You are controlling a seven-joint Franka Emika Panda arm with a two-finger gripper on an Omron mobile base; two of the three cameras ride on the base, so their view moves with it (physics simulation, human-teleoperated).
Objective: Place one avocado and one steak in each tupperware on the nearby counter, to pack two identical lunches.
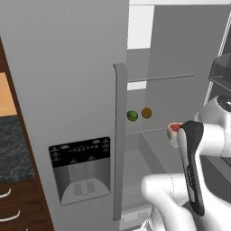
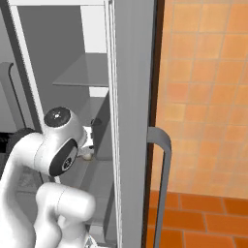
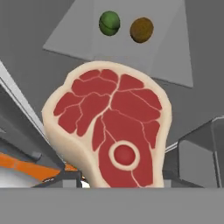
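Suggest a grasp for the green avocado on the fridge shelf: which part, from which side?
Likely across the avocado's rounded middle, from the open fridge front, jaws level. It lies on the shelf with the orange fruit close beside it, so a finger must slip between them.

**Finishes as rendered**

Steak (image 3: 109, 131): matt red meat, pale smooth fat rim. Avocado (image 3: 109, 22): smooth green skin, slight gloss. Orange fruit (image 3: 141, 29): dull, smooth. Fridge door (image 1: 67, 81): flat grey, brushed-metal look. Surface (image 1: 13, 149): dark marbled stone. Drawers (image 1: 20, 205): brown wood. Wall tiles (image 2: 208, 87): matt orange.
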